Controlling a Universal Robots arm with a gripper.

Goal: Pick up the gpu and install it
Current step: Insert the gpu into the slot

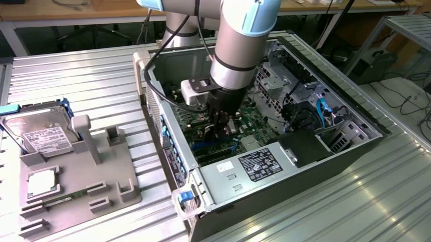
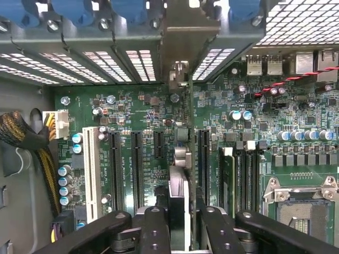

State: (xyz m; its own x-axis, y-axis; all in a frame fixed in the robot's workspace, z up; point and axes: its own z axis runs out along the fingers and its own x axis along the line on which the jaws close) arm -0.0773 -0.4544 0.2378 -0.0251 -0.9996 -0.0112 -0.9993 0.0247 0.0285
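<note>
My gripper [image 1: 221, 123] reaches down inside the open computer case [image 1: 350, 113], just above the green motherboard [image 1: 253, 123]. In the wrist view the gripper [image 2: 180, 235] is shut on the gpu [image 2: 179, 196], which I see edge-on as a thin upright card between the black fingers [image 2: 153, 233]. The card runs along the motherboard [image 2: 143, 114] between two long black expansion slots [image 2: 136, 164]. Its pale metal bracket [image 2: 183, 37] stands at the case's rear slot openings. Whether the card's edge sits in a slot is hidden.
A grey parts tray [image 1: 74, 176] at the exterior view's left holds a silver hard drive [image 1: 42, 133], a processor chip [image 1: 42, 181] and a green memory stick [image 1: 67, 195]. Inside the case are the power supply [image 1: 259, 164], a white slot [image 2: 90, 169], a cable bundle [image 2: 26, 140] and the processor socket [image 2: 302, 206].
</note>
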